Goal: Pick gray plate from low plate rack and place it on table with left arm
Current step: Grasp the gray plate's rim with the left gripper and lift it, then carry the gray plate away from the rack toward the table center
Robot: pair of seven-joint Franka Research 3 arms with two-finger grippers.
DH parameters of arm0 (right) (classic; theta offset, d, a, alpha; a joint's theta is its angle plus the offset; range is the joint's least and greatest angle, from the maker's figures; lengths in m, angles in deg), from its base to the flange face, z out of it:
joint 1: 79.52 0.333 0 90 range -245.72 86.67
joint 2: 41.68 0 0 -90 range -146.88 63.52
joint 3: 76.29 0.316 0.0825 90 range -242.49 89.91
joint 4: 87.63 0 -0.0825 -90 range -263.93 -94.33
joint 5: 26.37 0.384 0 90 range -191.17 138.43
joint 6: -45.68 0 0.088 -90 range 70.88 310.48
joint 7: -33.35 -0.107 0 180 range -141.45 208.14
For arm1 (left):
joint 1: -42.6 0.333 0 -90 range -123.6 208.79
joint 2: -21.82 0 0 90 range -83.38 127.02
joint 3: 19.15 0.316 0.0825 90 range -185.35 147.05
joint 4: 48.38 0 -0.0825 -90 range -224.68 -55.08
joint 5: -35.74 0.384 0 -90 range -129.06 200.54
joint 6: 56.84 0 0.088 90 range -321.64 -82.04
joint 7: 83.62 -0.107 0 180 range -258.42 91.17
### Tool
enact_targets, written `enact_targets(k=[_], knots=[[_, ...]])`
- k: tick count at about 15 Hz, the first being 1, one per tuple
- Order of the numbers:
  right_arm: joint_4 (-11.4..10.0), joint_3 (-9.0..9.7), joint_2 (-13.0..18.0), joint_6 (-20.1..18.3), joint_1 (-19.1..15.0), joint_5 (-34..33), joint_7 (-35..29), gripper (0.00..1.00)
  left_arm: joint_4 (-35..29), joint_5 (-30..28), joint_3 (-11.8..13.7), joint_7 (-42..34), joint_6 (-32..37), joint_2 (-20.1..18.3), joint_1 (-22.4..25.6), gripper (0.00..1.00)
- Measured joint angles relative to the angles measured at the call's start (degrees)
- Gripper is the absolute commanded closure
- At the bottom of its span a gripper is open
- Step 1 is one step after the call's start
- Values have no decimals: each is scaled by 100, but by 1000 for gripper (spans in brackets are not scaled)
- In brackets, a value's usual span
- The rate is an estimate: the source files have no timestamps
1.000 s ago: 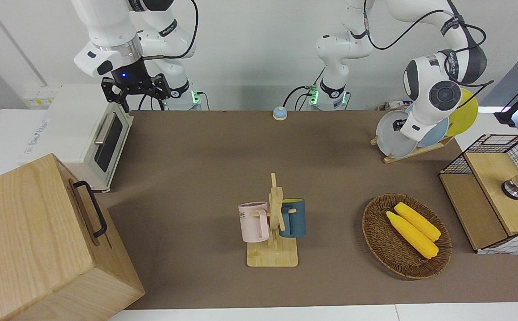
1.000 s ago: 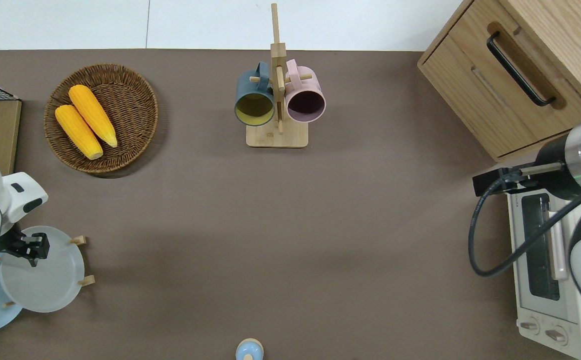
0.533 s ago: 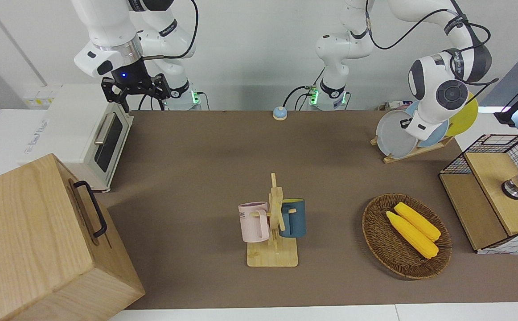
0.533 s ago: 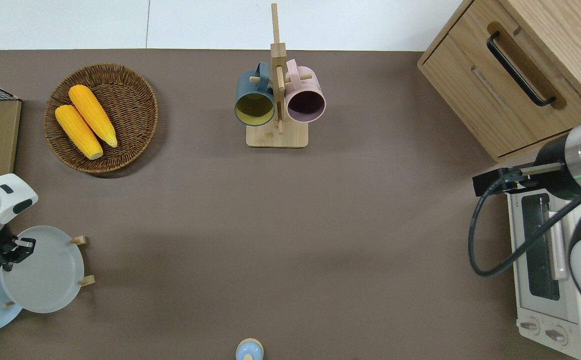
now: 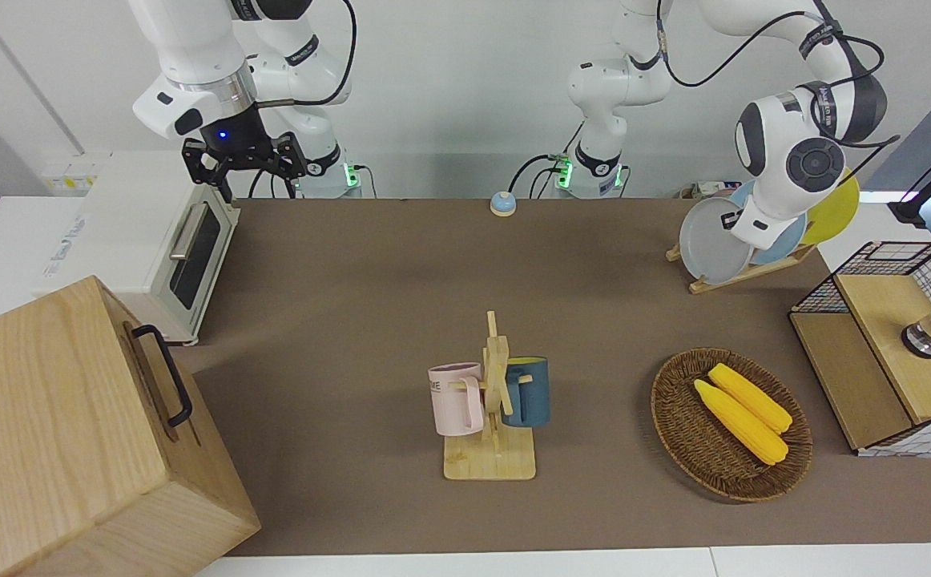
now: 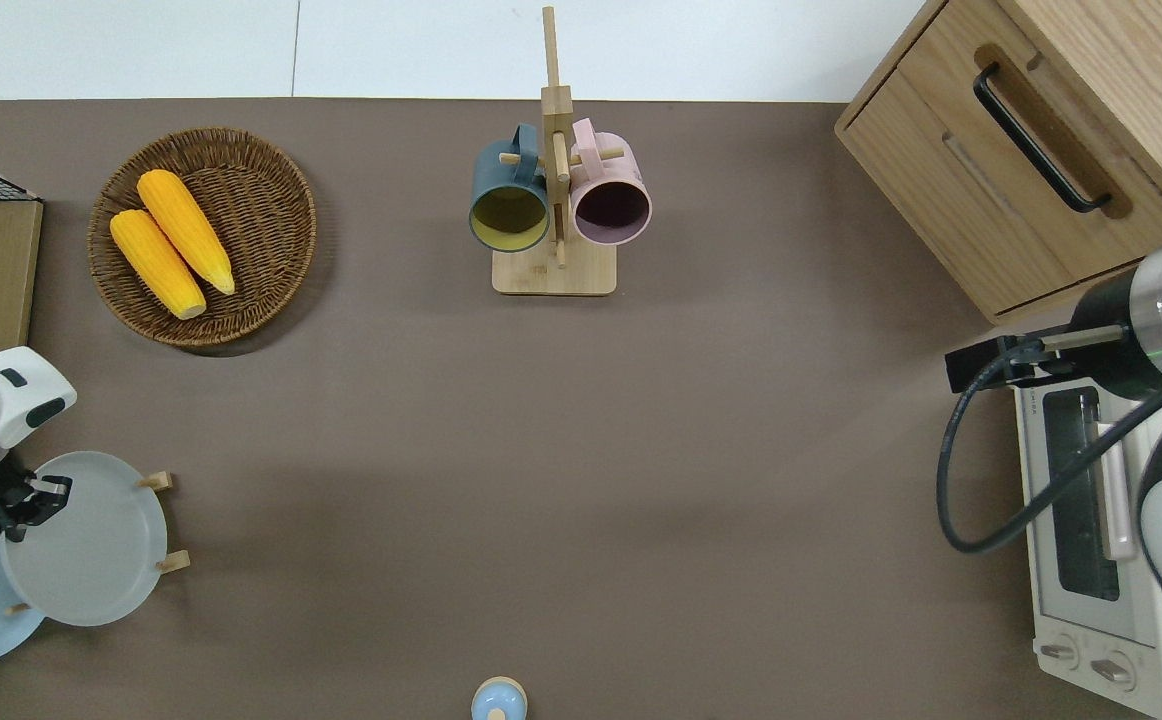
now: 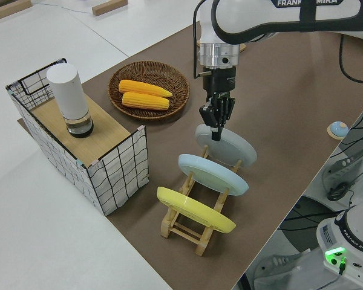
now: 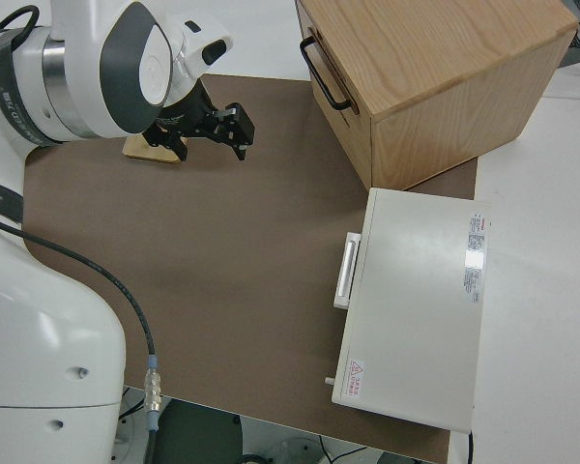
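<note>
The left gripper [image 6: 29, 497] was moved back from over the middle of the gray plate [image 6: 91, 545] to the plate's top edge, toward the left arm's end of the table. This move was made mostly in the first half of the second; after that, the gripper was shifted only a tiny bit. The left arm [image 5: 794, 160] was lifted a little and was swung toward its own end of the table. In the left side view, the fingers [image 7: 216, 124] were seen down at the plate's upper rim, one on each side of it. The gray plate was tipped up slightly in the low plate rack [image 7: 193, 232].
</note>
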Motion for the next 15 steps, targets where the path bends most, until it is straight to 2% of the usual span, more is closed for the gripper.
enact_targets(k=[7, 8, 12, 15], knots=[[0, 0, 0, 0, 0, 0, 0, 17, 696, -14, -71, -51, 748, -138, -21, 1000], [0, 0, 0, 0, 0, 0, 0, 17, 738, -150, -75, -52, 797, -176, -31, 1000], [0, 0, 0, 0, 0, 0, 0, 17, 772, -1307, -11, -37, 807, -340, -16, 1000], [0, 0, 0, 0, 0, 0, 0, 17, 759, -2080, -6, 267, 654, -375, -5, 1000]])
